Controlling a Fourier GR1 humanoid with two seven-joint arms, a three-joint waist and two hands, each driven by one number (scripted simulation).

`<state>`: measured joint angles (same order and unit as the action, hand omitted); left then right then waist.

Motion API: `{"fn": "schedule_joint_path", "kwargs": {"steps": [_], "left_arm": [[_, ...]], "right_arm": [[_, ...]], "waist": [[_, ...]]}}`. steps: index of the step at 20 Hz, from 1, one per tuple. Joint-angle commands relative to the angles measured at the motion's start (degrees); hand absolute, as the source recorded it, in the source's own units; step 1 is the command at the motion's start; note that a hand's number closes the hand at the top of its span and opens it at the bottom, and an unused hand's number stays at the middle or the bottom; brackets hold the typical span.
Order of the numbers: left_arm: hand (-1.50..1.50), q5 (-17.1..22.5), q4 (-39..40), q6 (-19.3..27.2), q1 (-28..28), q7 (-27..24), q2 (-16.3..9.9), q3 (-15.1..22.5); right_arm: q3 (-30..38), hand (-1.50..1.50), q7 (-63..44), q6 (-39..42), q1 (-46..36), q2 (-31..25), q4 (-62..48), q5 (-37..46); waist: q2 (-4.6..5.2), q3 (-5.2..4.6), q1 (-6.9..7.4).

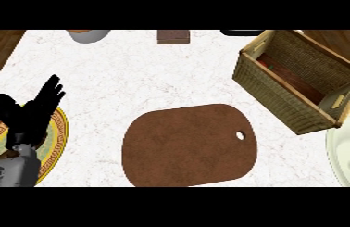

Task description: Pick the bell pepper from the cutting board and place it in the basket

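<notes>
The brown cutting board (188, 145) lies in the middle of the counter with nothing on it. The woven basket (280, 89) stands tilted at the right. Low inside it shows a red shape with a bit of green (272, 66), which looks like the bell pepper, mostly hidden by the basket's wall. My left hand (31, 112) rests open at the left edge, fingers up, over a yellow-rimmed plate (58, 142). My right hand does not show.
A pale plate (338, 152) sits at the right edge below the basket. Along the far edge are a grey cup (89, 34), a brown block (173, 36) and a black object (242, 32). Wood shows past the counter's left corner (8, 43).
</notes>
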<state>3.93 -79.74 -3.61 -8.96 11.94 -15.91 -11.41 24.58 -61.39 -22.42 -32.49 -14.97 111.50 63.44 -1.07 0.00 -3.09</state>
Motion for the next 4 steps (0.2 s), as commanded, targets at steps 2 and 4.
{"fn": "schedule_joint_path", "kwargs": {"steps": [2, 4], "left_arm": [[0.0, -0.48, 0.0, 0.51, -1.54, 1.34, -0.76, -0.26], [0.0, 1.01, -0.8, -0.8, -1.12, 1.95, -0.96, -0.64]], "right_arm": [[3.27, -1.5, -5.24, 12.44, 11.68, 1.09, 18.36, -9.84], [3.31, -1.5, -3.01, 13.69, 20.04, 3.91, 24.43, -13.57]], "waist": [[0.13, 0.02, -0.29], [0.14, 0.06, -0.33]]}}
